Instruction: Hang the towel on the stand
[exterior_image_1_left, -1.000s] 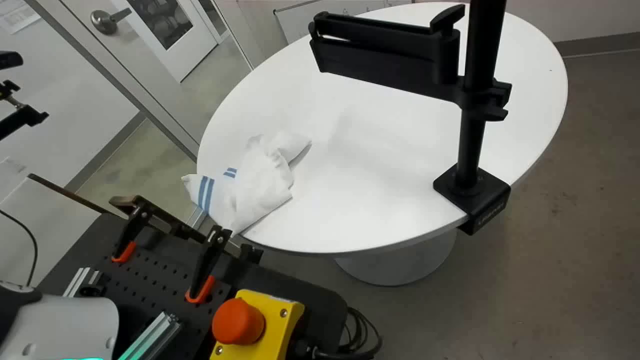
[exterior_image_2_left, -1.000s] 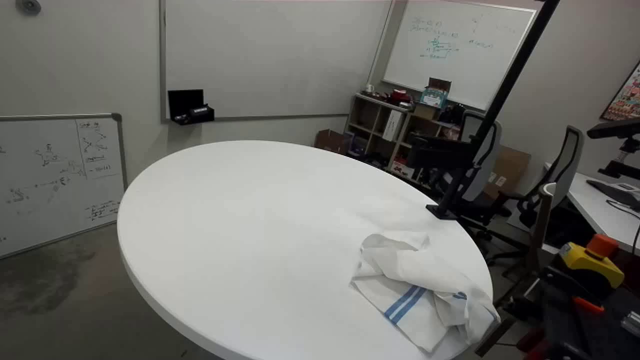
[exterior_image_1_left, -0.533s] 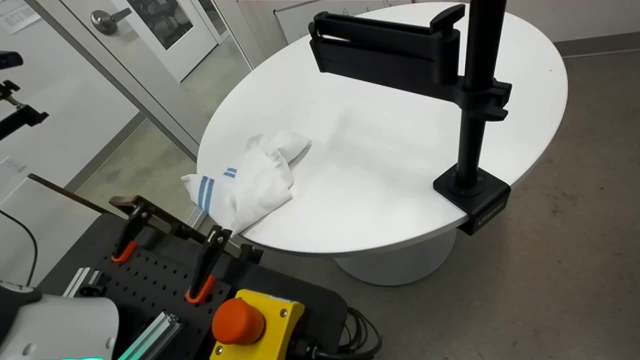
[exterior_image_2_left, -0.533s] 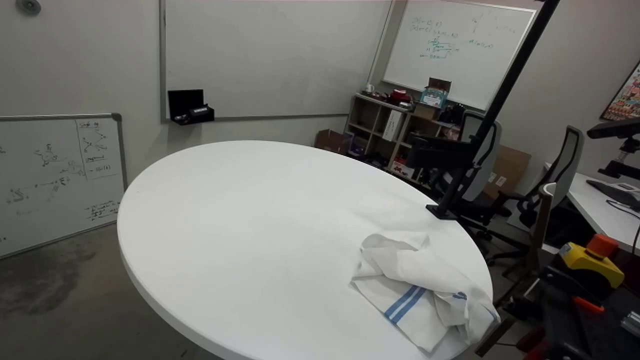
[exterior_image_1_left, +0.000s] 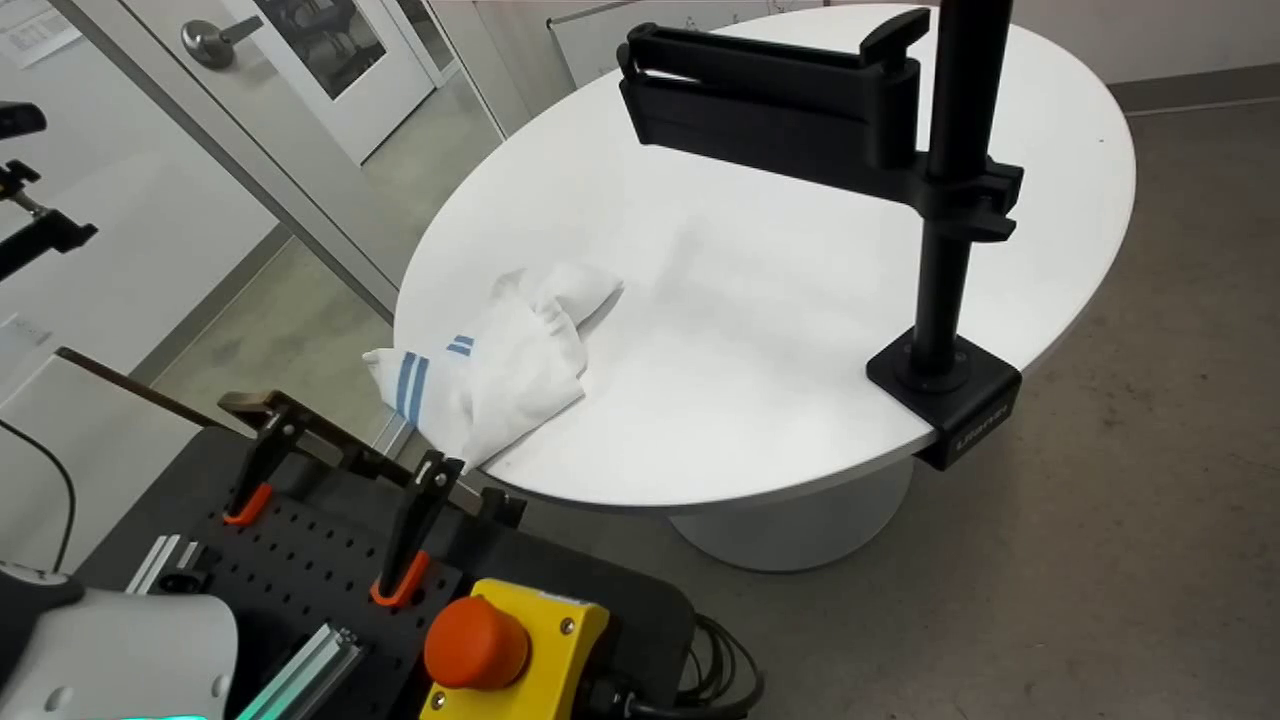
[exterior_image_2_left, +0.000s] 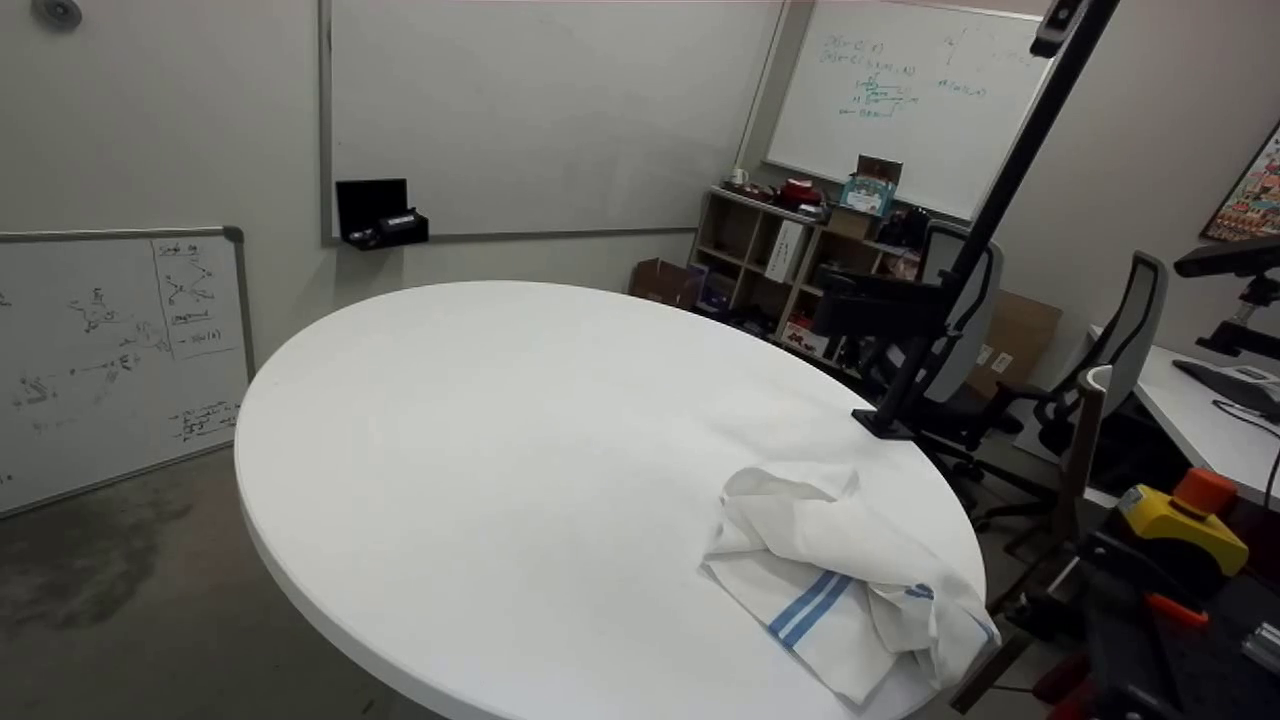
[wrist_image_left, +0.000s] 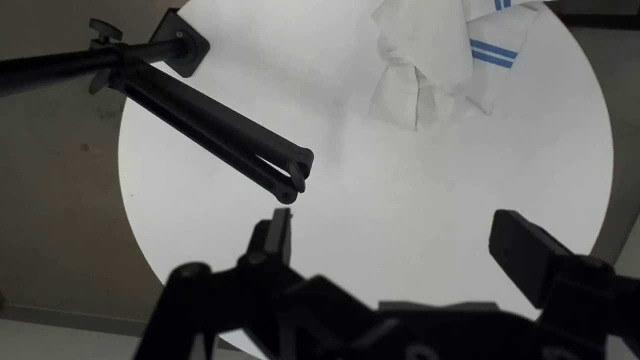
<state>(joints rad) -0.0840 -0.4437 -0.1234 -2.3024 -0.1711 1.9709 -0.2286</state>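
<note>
The white towel with blue stripes (exterior_image_1_left: 525, 365) lies crumpled on the round white table, near its edge. It also shows in an exterior view (exterior_image_2_left: 830, 550) and at the top of the wrist view (wrist_image_left: 435, 45). The black stand (exterior_image_1_left: 780, 120) is clamped to the table edge; its pole rises and a folded arm reaches over the table. It also shows in an exterior view (exterior_image_2_left: 905, 370) and in the wrist view (wrist_image_left: 215, 117). My gripper (wrist_image_left: 393, 212) is open and empty, above the table, apart from the towel. The stand arm's end appears close to the left fingertip in the picture.
The round white table (exterior_image_1_left: 700, 420) has a black pegboard base with clamps beside it, near the towel. A yellow box with a red button (exterior_image_1_left: 530, 650) sits on that base. Chairs and shelves (exterior_image_2_left: 760, 250) stand behind the table. A dark device (exterior_image_2_left: 1058, 25) shows beside the pole.
In an exterior view, a dark device at the top right has come down further into view beside the pole. The towel and stand have not moved.
</note>
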